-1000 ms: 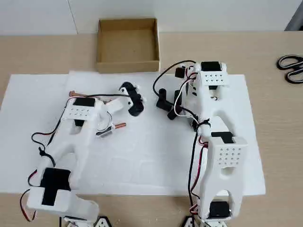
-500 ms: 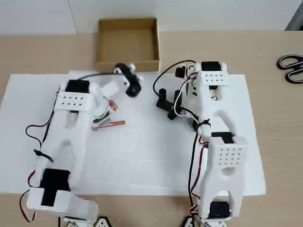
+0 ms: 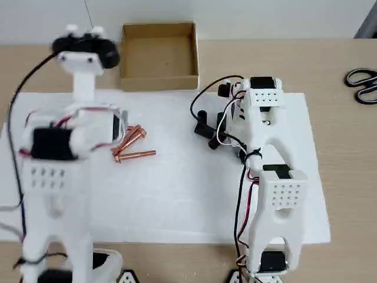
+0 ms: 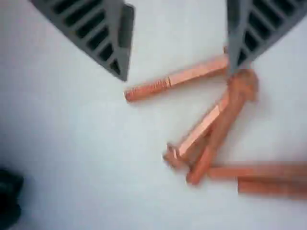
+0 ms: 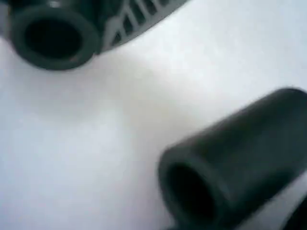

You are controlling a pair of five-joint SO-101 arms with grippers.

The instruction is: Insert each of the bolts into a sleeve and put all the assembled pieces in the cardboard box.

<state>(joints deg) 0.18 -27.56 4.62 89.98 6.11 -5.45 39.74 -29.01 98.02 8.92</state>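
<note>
The left gripper [image 4: 177, 72] hangs straight over the bolts [image 4: 216, 124] with its jaws spread wide and nothing between them, a stance that suits picking a single copper bolt out of the loose heap. One bolt lies apart from the rest, right under the gap, and looks the easiest to take. In the high view the heap lies on the white mat [image 3: 177, 200] at about 9 o'clock from its middle, partly tucked under the tall left arm. The right gripper [image 3: 207, 130] sits low on the mat at about 1 o'clock from the middle, among the black sleeves; whether it is apart or together I cannot tell. Its wrist view shows one sleeve [image 5: 53, 36] with its open end toward the camera and a second sleeve [image 5: 230, 158] lying on its side, presumably kept within reach to receive a bolt. The cardboard box [image 3: 159, 81] stands at 12 o'clock on the table [image 3: 330, 65] with no assembled piece visible inside, so the task looks barely begun
</note>
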